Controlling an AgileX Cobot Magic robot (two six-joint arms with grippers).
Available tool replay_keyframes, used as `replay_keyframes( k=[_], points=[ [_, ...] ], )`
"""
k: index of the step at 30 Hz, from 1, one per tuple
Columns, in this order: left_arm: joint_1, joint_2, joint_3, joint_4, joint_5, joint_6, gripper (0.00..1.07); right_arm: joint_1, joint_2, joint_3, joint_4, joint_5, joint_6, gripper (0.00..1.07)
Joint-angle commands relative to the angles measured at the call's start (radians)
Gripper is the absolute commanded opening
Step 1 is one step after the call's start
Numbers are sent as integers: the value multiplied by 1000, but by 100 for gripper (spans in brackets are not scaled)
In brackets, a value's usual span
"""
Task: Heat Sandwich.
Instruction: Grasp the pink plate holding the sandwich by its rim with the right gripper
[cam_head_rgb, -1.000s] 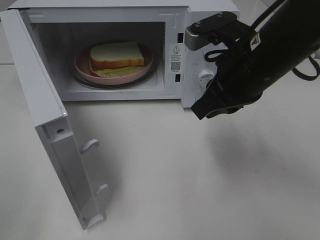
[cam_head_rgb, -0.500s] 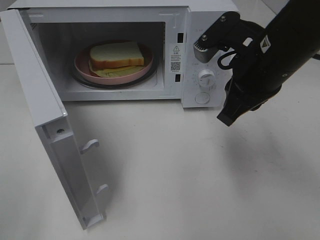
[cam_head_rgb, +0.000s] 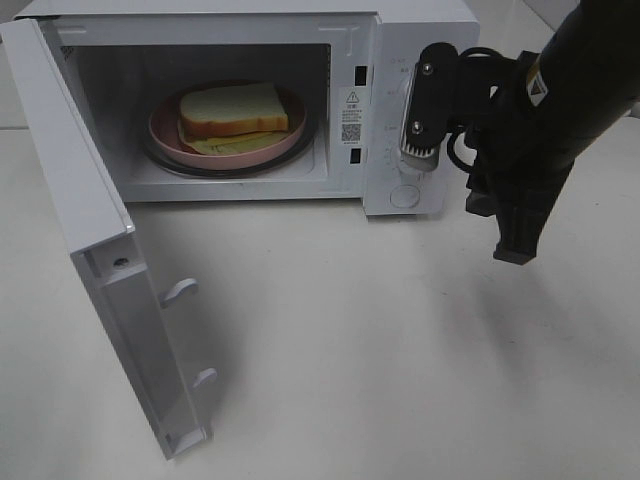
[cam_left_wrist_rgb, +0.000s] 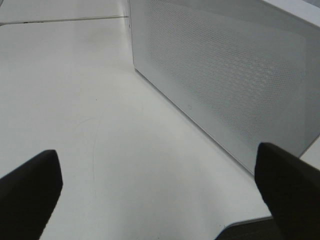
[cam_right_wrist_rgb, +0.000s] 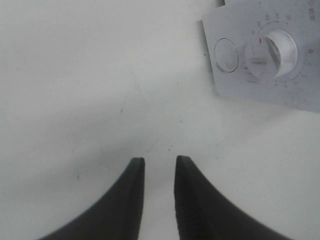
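Presently, the sandwich (cam_head_rgb: 233, 112) lies on its pink plate (cam_head_rgb: 160, 130) inside the white microwave (cam_head_rgb: 420, 30), whose door (cam_head_rgb: 70, 180) stands swung wide to the left. Loading is judged done; door and timer are not yet attended to. The sandwich's long axis runs left to right across the cavity. The right claw (cam_head_rgb: 515, 245) hangs fingers-down over the desk (cam_head_rgb: 380, 350) just in front of the control panel, so the sandwich lies to its far left, past the door frame. Its fingers are drawn almost together with a thin slit between them, gripping nothing. Its wrist view shows the timer knob (cam_right_wrist_rgb: 277, 52) and a round button (cam_right_wrist_rgb: 226, 54) beside it, both apart from the claw. The left claw (cam_left_wrist_rgb: 157, 155) is spread wide and empty, facing the perforated outer face of the door from nearby. Judgement: the left arm is nearer the door, which needs swinging right and far to close; the right arm is nearer the knob.
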Motion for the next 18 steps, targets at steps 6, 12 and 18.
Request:
replay_keyframes(
  k=[6, 12, 18],
  points=[
    [4, -22, 4, -4, -8, -3, 103, 0, -11, -8, -5, 3, -221, 33],
    [4, -22, 4, -4, -8, -3, 103, 1, -11, -8, -5, -5, -219, 48],
    [4, -22, 4, -4, -8, -3, 103, 1, -11, -8, -5, -23, -190, 70]
  ],
)
